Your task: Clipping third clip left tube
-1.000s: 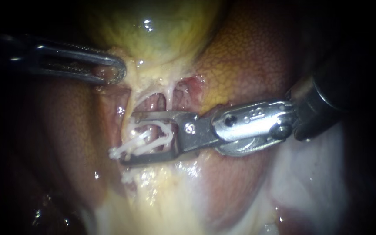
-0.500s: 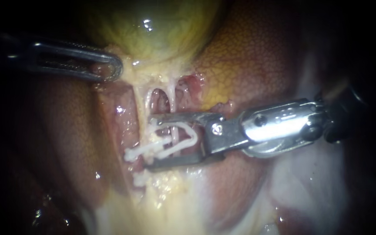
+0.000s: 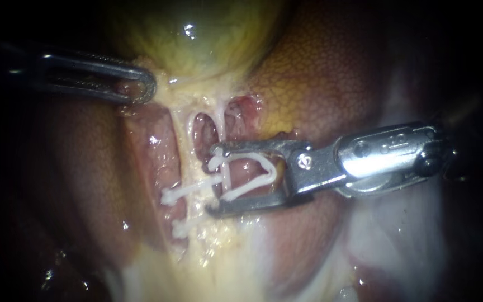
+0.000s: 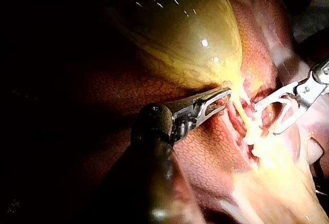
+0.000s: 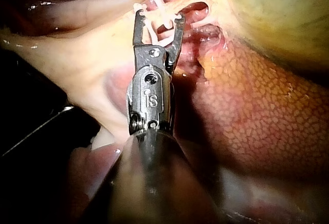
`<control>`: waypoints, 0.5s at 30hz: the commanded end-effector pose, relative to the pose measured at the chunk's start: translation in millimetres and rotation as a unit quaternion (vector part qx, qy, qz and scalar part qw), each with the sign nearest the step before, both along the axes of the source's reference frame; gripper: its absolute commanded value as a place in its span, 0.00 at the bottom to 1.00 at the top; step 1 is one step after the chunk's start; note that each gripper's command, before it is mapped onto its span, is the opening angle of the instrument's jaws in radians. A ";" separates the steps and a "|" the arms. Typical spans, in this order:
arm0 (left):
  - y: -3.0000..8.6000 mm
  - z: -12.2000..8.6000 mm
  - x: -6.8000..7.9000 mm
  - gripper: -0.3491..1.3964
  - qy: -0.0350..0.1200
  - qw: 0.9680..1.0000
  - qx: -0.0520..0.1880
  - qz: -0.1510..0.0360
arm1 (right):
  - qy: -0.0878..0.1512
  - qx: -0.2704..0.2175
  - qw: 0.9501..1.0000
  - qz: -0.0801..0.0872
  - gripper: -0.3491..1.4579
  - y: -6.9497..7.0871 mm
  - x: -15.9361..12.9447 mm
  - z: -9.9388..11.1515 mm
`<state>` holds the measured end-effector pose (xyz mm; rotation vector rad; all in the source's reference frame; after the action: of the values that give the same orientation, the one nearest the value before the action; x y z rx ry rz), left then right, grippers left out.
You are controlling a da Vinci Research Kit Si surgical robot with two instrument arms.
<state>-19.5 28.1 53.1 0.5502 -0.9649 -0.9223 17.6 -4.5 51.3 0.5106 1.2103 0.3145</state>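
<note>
Two clips (image 3: 188,189) sit on the left tube (image 3: 181,145). The right instrument (image 3: 212,180), claw spread wide, holds the third clip (image 3: 252,183) unclosed; the left instrument (image 3: 141,88), claw closed, grips the gallbladder (image 3: 197,39).

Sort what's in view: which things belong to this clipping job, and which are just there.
Job:
- right instrument, holding an open white clip
- left tube
- two fitted clips on that tube
- left instrument, gripping tissue beside the tubes

Just there:
- gallbladder
- liver
</note>
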 end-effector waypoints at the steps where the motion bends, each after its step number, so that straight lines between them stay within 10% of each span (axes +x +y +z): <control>1: 0.0 0.0 0.0 0.00 0.000 1.000 0.000 0.000 | -0.001 0.002 1.000 0.002 0.44 0.0 0.1 0.3; 15: 0.0 -0.1 0.0 0.00 0.000 1.000 0.000 0.000 | -0.008 0.036 0.999 0.009 0.44 0.5 1.1 4.0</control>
<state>-19.4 28.1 53.1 0.5504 -0.9652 -0.9224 18.6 -3.8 55.5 0.5648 1.1909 0.3844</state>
